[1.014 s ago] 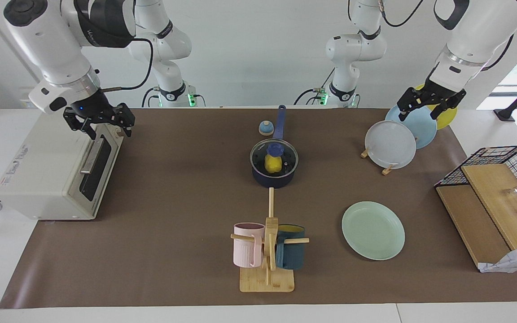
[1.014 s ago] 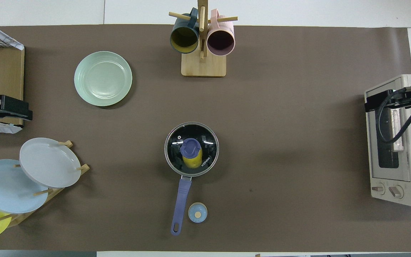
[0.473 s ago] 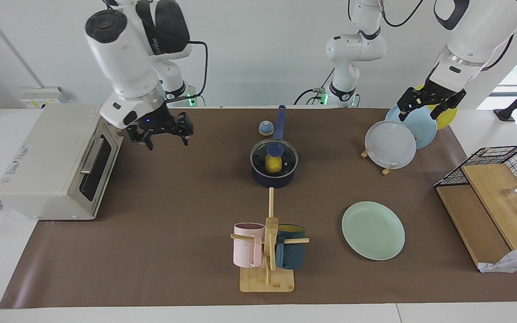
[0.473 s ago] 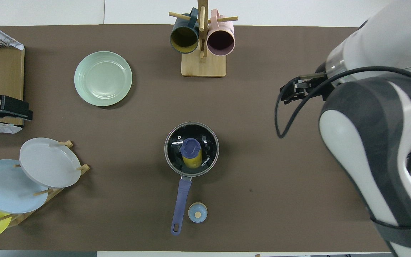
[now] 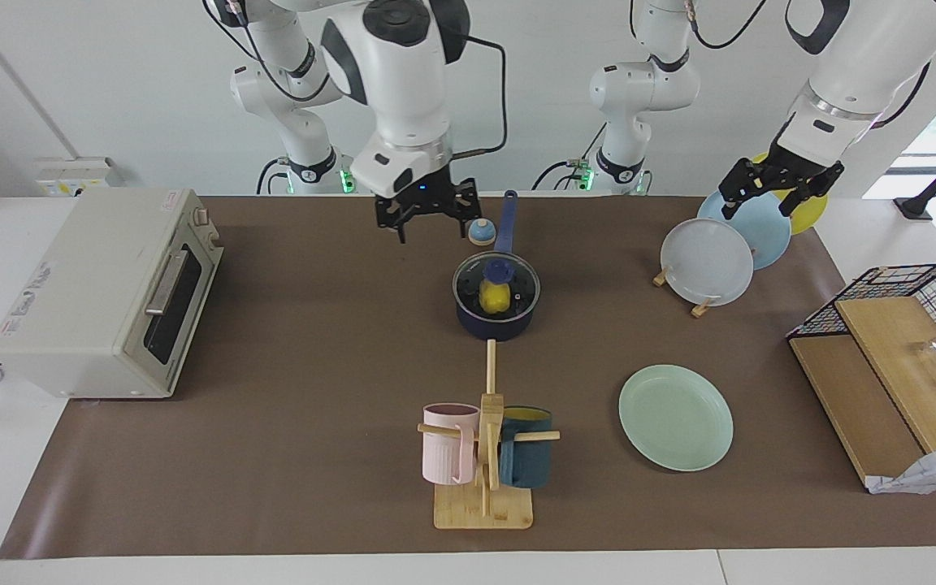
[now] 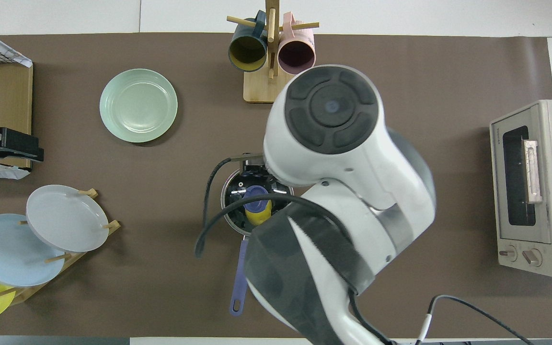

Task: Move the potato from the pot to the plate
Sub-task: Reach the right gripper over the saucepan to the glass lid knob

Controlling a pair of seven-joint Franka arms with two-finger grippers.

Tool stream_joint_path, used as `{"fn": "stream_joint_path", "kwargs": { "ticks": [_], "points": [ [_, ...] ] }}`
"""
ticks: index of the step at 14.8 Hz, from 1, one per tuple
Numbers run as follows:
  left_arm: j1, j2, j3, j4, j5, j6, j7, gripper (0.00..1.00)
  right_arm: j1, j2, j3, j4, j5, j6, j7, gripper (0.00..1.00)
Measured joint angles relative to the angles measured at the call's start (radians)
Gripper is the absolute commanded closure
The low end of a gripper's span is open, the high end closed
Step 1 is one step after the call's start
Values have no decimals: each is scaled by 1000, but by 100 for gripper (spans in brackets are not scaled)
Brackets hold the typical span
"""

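- Nothing of the job is seen to be done yet; the lid, the lift and the drop are all left.
- Right gripper [image 5: 427, 221] is held up in the air, over the edge of the pot. Its fingers are spread apart and nothing is held in them.
- Pot [image 5: 495, 321] is closed with a glass lid [image 5: 518, 283], which must be taken off first.
- Potato [image 5: 494, 298] is seen through the lid, inside the pot.
- Plate [image 5: 676, 417] is well apart from the pot, farther from the robots, with nothing on it.
- Left gripper [image 5: 778, 188] is kept waiting over the plate rack [image 5: 702, 307], its fingers spread and nothing held.
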Motion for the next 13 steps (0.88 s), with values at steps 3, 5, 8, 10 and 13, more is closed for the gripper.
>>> {"fn": "stream_joint_path", "kwargs": {
  "ticks": [3, 5, 8, 10, 13],
  "points": [
    [0, 0, 0, 0, 0, 0, 0, 0, 17, 22, 49, -127, -19, 132, 50, 0],
    [0, 0, 0, 0, 0, 0, 0, 0, 18, 16, 80, -234, -57, 231, 75, 0],
    [0, 0, 0, 0, 0, 0, 0, 0, 17, 9, 88, -322, -93, 318, 78, 0],
    [0, 0, 0, 0, 0, 0, 0, 0, 14, 7, 88, -351, -131, 343, 78, 0],
    [0, 0, 0, 0, 0, 0, 0, 0, 11, 3, 88, -375, -138, 385, 78, 0]
  ]
}}
